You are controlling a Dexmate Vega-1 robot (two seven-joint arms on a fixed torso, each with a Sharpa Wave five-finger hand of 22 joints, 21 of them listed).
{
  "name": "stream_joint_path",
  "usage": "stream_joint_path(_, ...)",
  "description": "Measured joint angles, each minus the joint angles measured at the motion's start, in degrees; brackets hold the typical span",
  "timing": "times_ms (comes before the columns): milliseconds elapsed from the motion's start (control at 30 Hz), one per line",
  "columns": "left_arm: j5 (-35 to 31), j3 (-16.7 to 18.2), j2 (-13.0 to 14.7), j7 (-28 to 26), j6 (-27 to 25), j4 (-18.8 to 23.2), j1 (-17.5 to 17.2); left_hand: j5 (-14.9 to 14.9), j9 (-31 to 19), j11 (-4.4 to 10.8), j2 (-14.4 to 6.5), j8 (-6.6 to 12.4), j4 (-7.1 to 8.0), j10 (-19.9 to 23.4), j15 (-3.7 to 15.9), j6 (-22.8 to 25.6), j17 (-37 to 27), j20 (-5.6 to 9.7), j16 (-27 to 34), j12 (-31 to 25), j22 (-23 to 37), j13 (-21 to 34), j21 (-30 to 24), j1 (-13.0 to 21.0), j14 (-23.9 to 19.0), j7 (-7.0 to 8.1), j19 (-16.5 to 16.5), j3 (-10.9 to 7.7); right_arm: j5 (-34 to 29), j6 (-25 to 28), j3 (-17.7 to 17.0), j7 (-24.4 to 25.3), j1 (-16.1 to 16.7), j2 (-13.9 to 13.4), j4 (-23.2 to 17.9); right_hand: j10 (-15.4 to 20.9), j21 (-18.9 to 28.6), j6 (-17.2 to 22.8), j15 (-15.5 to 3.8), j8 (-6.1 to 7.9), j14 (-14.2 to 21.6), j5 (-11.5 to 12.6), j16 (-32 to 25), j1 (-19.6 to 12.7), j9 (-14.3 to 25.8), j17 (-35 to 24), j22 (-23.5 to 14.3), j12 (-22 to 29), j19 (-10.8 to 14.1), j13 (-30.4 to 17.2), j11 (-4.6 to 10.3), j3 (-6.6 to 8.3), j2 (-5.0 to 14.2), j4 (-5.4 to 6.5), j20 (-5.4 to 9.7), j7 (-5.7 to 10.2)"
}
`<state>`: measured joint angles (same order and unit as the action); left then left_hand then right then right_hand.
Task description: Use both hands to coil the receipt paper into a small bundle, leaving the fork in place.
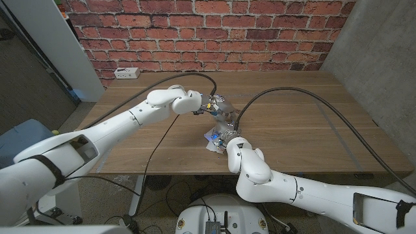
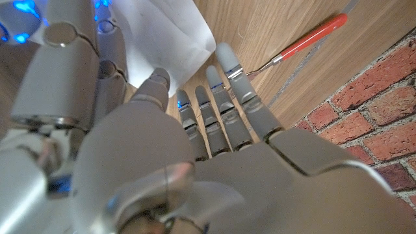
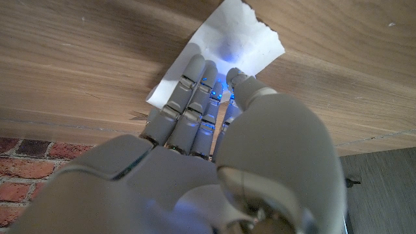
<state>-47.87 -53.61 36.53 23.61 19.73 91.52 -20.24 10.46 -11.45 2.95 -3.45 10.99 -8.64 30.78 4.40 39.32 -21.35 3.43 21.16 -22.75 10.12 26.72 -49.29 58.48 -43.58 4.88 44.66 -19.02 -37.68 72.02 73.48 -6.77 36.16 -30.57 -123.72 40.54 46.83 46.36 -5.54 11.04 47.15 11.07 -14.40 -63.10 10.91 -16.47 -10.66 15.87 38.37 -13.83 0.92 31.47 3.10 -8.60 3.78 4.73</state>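
The wooden table (image 1: 305, 123) is the landmark here, with a red brick wall (image 1: 214, 32) behind its far edge. A white power strip (image 1: 127, 73) lies at the table's far left corner, just before that wall.

The left arm (image 1: 110, 127) reaches in over the table's left side, and a black cable runs along it. The right arm (image 1: 305, 188) comes up over the near edge, with a second black cable arching over the table's right half.

The left hand (image 1: 213, 105) hangs over the middle of the table. From its wrist camera (image 2: 214, 130) its fingers point down toward the wood, close together, right beside a curl of the paper; whether they actually pinch it, I cannot tell.

The right hand (image 1: 227, 138) sits near the table's middle, a little closer to the near edge. In its own wrist view (image 3: 214, 110) the fingers and thumb are closed on the paper, holding it.

The receipt paper (image 3: 240, 39), white with a torn edge, lies on the table between the two hands, showing in the head view (image 1: 212, 138) as a small crumpled patch.

The fork (image 2: 302, 42) has a red handle and lies on the wood beyond the left hand's fingertips, apart from the paper.
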Motion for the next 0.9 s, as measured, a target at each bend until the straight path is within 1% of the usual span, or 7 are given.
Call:
stream_joint_path(100,-0.7,-0.1,0.0,-0.7,0.1,-0.1,-0.3,0.0,0.0,0.22,-0.5,0.26,-0.43,0.4,0.68,0.4,-0.7,0.74,1.1,-0.8,0.0,0.5,-0.1,1.0,-2.5,-0.37,1.0,-0.43,1.4,0.6,0.7,0.9,-0.8,-0.2,-0.2,0.3,0.0,0.0,0.00,0.00,0.0,0.0,0.0,0.0,0.0,0.0,0.0,0.0,0.0,0.0,-0.31,-0.24,0.00,0.24,-0.02,0.00)
stream_joint_path(400,-3.4,-1.0,-0.1,-2.8,-0.1,-0.7,-1.1,0.0,0.3,-0.14,-0.6,0.48,-0.28,-1.0,1.46,2.6,-1.4,1.80,1.7,-1.2,-0.3,1.7,-0.6,1.5,-4.6,-0.99,2.6,-0.57,5.9,2.2,2.6,4.0,-3.3,-0.6,-0.5,0.3,0.2,0.6,0.00,0.00,0.0,-0.3,0.0,0.8,0.0,0.3,0.2,-0.2,-0.3,0.1,-0.30,-0.24,0.16,0.24,-0.32,-0.01)
stream_joint_path(467,-4.1,-1.2,-0.2,-3.2,-0.3,-0.7,-1.2,0.0,0.3,0.19,-0.5,0.18,-0.24,-2.5,1.75,1.8,-1.4,2.13,1.6,-1.2,-0.3,2.4,-0.6,1.5,-4.9,-0.24,3.0,-0.55,6.7,2.5,3.0,4.6,-3.8,-0.7,-0.6,0.7,0.2,0.9,-0.19,0.23,0.2,-0.3,0.0,1.0,0.0,0.3,0.3,-0.2,-0.3,0.3,-0.32,-0.24,-0.08,0.24,-0.32,-0.24)
stream_joint_path(600,-5.9,-1.5,-0.1,-3.8,-1.1,-0.6,-1.7,-0.1,0.3,0.93,1.1,-0.86,1.56,-5.7,1.59,-2.9,-1.1,1.47,-0.4,-1.6,-0.3,3.9,-0.6,-1.9,-4.4,1.19,4.2,1.24,8.7,3.2,3.8,6.1,-5.1,-0.8,-0.8,1.1,0.2,0.9,-0.19,0.23,0.2,-0.3,-0.1,1.1,0.0,0.2,0.3,-0.2,-0.5,0.3,-0.10,-0.48,0.01,0.48,-0.12,-0.32)
stream_joint_path(667,-6.8,-1.6,-0.1,-3.8,-1.8,-0.4,-1.8,-0.1,0.2,0.91,0.5,-0.86,3.57,-6.3,1.21,-4.3,-0.6,0.87,-1.5,-2.3,-0.3,4.5,-0.6,-5.3,-3.9,1.74,4.8,2.00,9.3,3.5,4.3,6.6,-5.7,-0.8,-0.8,1.4,0.2,0.9,-0.19,0.23,0.2,-0.3,-0.2,1.3,0.0,0.1,0.3,-0.3,-0.5,0.3,0.00,-0.48,0.23,0.48,-0.11,-0.32)
stream_joint_path(733,-7.0,-1.6,0.0,-3.8,-2.1,-0.1,-2.1,-0.1,0.1,0.29,-1.2,-0.86,5.29,-6.3,1.22,-5.1,-0.2,-0.18,-2.4,-3.0,-0.3,5.0,-0.4,-8.0,-3.3,1.52,5.2,2.12,10.4,3.9,4.6,7.4,-6.1,-0.9,-0.8,1.4,0.2,0.9,-0.19,0.23,0.2,-0.5,-0.2,1.3,0.0,0.1,0.3,-0.4,-0.5,0.3,0.00,-0.48,0.23,0.48,-0.11,-0.32)
stream_joint_path(900,-7.3,-1.2,0.5,-3.4,-3.0,1.3,-2.9,-0.3,0.1,0.10,-2.3,-0.89,5.82,-6.1,0.87,-6.6,0.4,-1.43,-3.8,-3.3,-0.5,5.3,0.2,-9.2,-2.4,2.07,5.2,1.75,13.6,4.7,5.7,9.5,-7.6,-1.1,-1.1,1.4,0.2,1.4,-0.18,0.23,0.2,-0.5,-0.5,1.5,0.0,0.1,0.3,-0.6,-0.6,0.3,0.00,-0.48,0.47,0.48,-0.24,-0.13)
